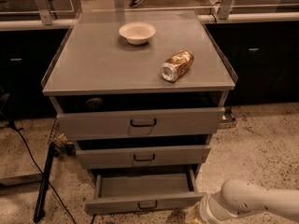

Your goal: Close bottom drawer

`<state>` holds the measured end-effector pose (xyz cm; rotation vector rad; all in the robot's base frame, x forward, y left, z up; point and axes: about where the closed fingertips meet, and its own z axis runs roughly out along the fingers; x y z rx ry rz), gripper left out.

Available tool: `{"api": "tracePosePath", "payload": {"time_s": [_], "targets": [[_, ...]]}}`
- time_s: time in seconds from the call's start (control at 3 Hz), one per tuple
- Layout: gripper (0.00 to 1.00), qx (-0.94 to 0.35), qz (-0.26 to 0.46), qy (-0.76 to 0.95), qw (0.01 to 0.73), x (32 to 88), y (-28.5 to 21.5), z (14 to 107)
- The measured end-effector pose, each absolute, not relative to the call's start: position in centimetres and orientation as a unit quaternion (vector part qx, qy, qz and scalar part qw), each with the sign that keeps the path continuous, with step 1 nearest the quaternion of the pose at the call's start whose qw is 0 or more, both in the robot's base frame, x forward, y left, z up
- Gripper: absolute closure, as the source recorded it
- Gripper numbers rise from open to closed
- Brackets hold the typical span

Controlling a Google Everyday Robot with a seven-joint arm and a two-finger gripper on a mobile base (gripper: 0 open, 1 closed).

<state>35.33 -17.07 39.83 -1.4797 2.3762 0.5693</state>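
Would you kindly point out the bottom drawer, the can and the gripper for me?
bottom drawer (117,203): camera view, on its grey front, left of the handle.
can (176,65): camera view, on its side wall.
gripper (192,215): camera view, on its tip, by the drawer's right corner.

The cabinet (107,64) and bottom drawer (117,203) are showing flat grey, the floor (261,143) speckled beige. A cream bowl (137,32) and a gold-brown, silver-ended can (177,65) are sitting on top. The yellowish gripper (195,214) is hanging by the drawer's right front corner, on a white arm (252,199).
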Motion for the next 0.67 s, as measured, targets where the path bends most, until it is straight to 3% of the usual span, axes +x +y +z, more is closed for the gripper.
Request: {"api": "tracePosePath", "payload": {"time_s": [0.67], "targets": [[1.0,-0.51,0.206,0.818,0.17,36.9,-17.7,30.8]]}}
